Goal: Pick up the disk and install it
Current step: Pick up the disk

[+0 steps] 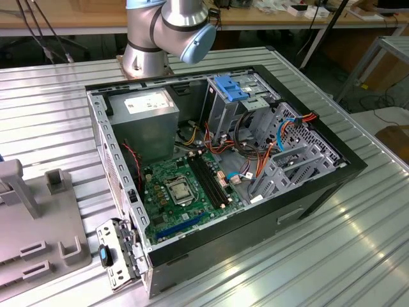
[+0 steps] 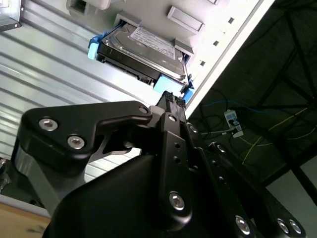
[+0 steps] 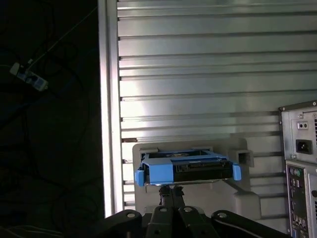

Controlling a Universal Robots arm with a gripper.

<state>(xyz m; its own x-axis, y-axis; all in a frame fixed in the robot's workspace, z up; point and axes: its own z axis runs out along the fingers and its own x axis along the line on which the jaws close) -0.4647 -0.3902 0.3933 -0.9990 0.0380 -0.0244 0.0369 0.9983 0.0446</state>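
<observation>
The disk [image 3: 198, 168], a dark flat drive in bright blue rails, lies in a grey holder [image 3: 245, 198] on the ribbed metal table. In the second wrist view the disk [image 2: 143, 47] shows its labelled face, with a blue rail end towards my gripper [image 2: 171, 101]. In the first wrist view my gripper [image 3: 171, 191] hovers well above the table, short of the disk's blue front edge and left of its middle. Its two fingers stand close together, so it looks shut. The tips are not pinching the blue edge.
An open computer case [image 1: 319, 185] lies on the table with its green board, grey drive cages and a pale blue bracket [image 1: 233, 86]. The grey holder [image 1: 25, 224] is at the exterior view's left. The table's edge [image 3: 109, 99] runs close beside the disk, with dark floor beyond.
</observation>
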